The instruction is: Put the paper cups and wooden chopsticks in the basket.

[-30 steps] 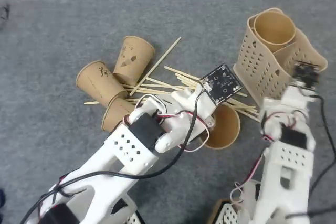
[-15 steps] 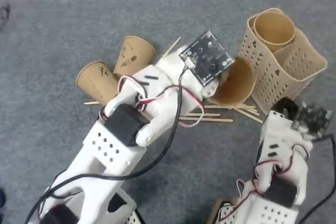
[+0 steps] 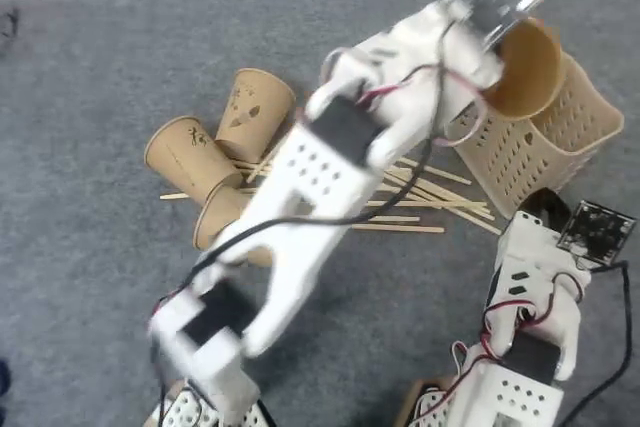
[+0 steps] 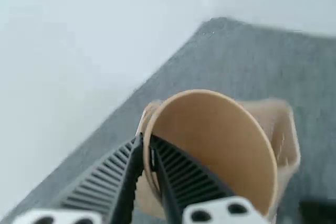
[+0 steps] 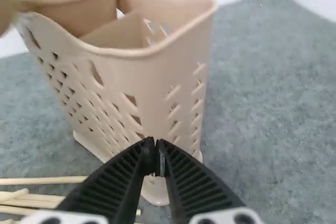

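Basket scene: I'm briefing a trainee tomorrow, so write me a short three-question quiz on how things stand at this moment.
1. True or false: the left arm's jaws are shut on the rim of a brown paper cup held at the top of the beige perforated plastic basket.
2. How many other paper cups lie on the grey carpet? A) one B) three C) five
3. What do the right arm's jaws, low beside the basket, hold?

Key: 1 true. 2 B. 3 Nothing; they are shut and empty.
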